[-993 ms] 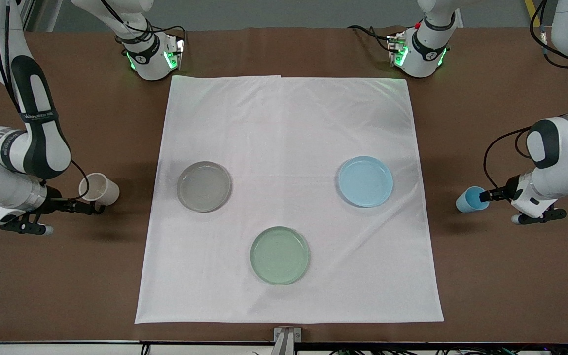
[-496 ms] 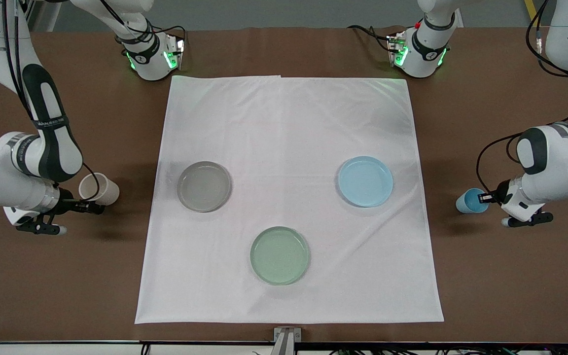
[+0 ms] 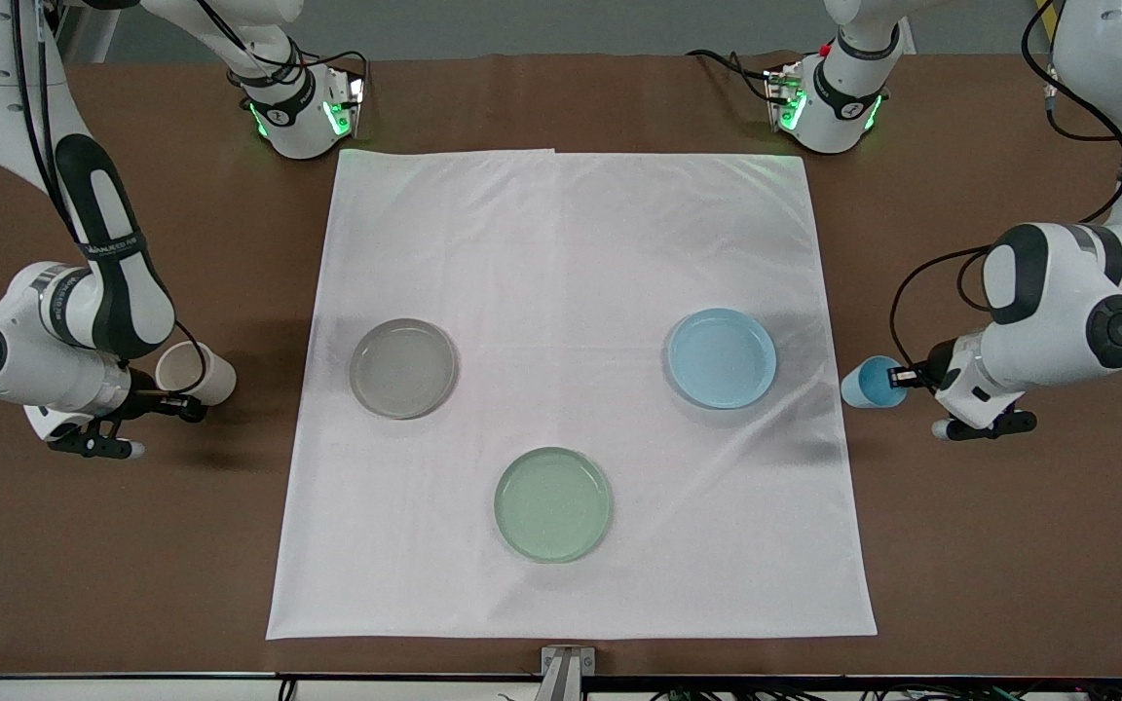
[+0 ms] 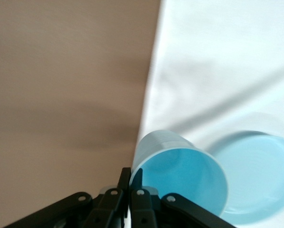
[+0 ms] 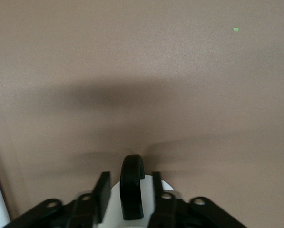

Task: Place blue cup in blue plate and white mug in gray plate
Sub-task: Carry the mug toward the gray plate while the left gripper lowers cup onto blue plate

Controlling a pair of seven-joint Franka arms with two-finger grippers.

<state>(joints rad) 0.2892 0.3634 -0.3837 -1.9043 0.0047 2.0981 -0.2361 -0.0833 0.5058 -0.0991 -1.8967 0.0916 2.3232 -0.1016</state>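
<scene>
The left gripper [image 3: 904,375], pinching the rim of the blue cup [image 3: 871,381], is carrying it in from the bare bench to the edge of the white cloth [image 3: 571,243], near the blue plate [image 3: 722,357]. The right gripper [image 3: 174,396] is straddling the white mug [image 3: 195,373] handle, well short of the gray plate [image 3: 403,368]. Open cloth is lying between.

In your right wrist view, the white mug [image 5: 132,209] is mostly cut off by the edge, so you see only its dark handle [image 5: 132,187] and a bit of rim. In your left wrist view, the blue plate [image 4: 260,175] runs off the edge, and the blue cup [image 4: 180,175] hides part of it.
</scene>
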